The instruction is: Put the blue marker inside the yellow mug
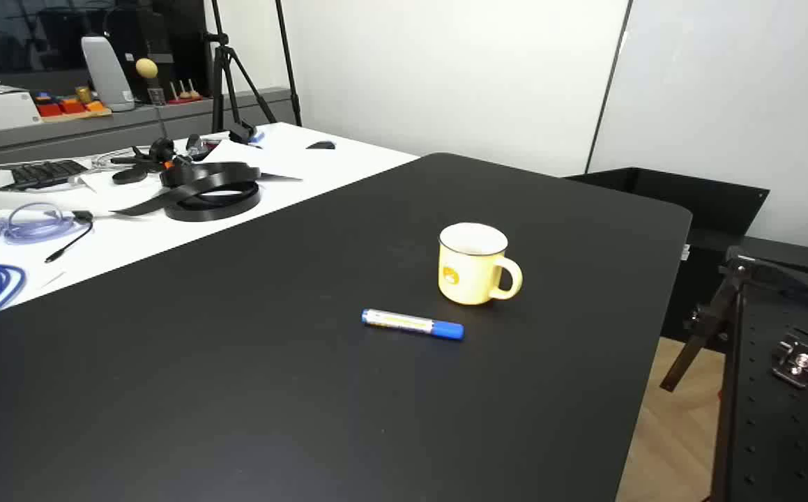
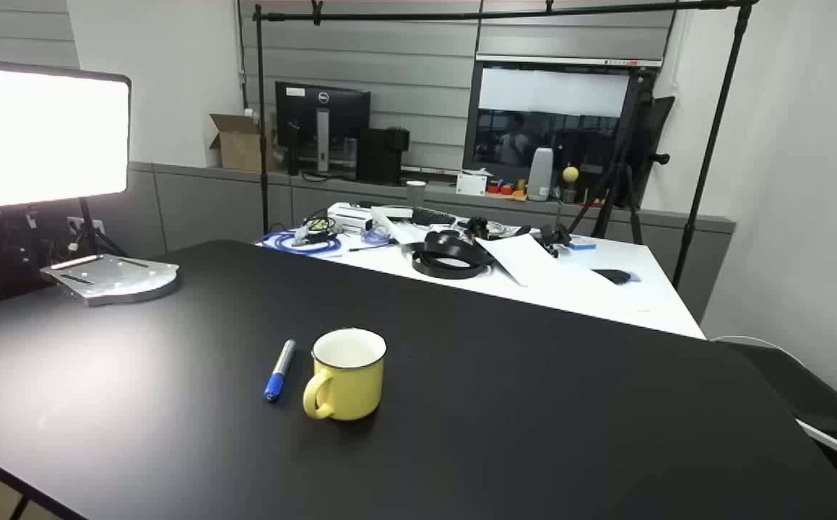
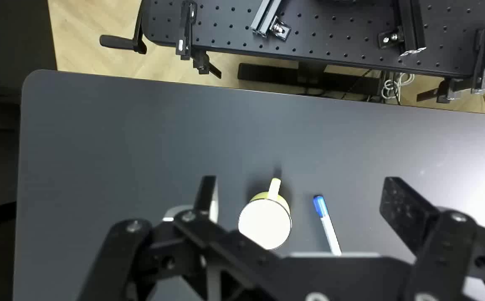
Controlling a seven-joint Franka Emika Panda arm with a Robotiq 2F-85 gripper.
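The blue marker lies flat on the black table in both exterior views (image 1: 412,325) (image 2: 279,370). Its barrel is white and its cap blue; in the wrist view (image 3: 327,223) its lower end reaches the gripper's body, which may hide the tip. The yellow mug stands upright beside the marker, apart from it, in both exterior views (image 1: 470,268) (image 2: 349,379). In the wrist view the mug (image 3: 265,223) shows its white inside, with its lower left edge covered by the gripper. My gripper (image 3: 298,188) is wide open and empty, high above both things. It is out of both exterior views.
The black table (image 1: 271,390) has a white desk (image 1: 348,164) with cables and black tape rolls along one side. A metal plate (image 2: 111,278) lies at a table edge. A perforated bench (image 3: 334,37) with clamps stands across a gap from the table.
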